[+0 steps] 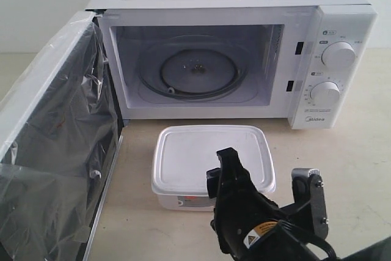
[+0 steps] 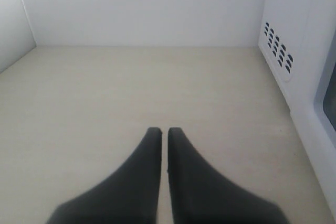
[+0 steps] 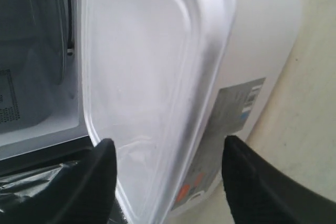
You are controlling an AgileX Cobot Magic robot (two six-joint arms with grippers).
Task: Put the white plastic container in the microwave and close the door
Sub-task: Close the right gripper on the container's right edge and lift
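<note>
While your right gripper [image 1: 219,192] hangs half open, holding nothing, at the corner of the container [image 1: 201,154] farthest from the microwave [image 1: 342,29], and that container sits just before the open mouth, mind that a corner pinch could tip it into the lower lip.

The left gripper [image 2: 164,131] hangs over the pale beige surface [image 2: 126,87], its black jaws drawn together with only a thin slit between them. Beside it stands the microwave [image 2: 302,19], its white side showing dark vent slots [image 2: 278,43]. A white wall [image 2: 142,3] lies far beyond.
</note>
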